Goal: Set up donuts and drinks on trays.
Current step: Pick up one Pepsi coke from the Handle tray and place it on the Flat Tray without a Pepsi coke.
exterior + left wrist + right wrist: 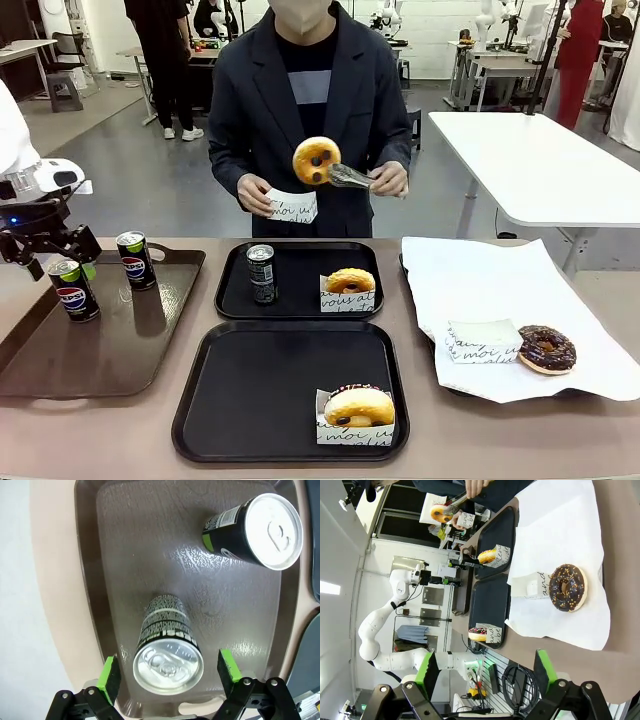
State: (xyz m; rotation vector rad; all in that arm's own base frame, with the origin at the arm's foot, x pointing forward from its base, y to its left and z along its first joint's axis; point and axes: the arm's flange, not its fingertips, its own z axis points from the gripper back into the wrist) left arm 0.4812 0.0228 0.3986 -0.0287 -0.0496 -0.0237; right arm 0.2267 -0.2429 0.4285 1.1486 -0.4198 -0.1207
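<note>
Two pairs of fingers spread: left gripper (169, 669) over a Pepsi can (167, 645), right gripper (485, 670) above the table (600, 675).

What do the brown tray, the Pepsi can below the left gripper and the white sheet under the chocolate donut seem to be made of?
Brown tray: probably plastic, glossy with a pebbled grain that catches glare.
Pepsi can: metal, likely aluminium; bare silver top with pull tab, printed dark body.
White sheet: thin matte paper, judging by its rippled edge.
</note>
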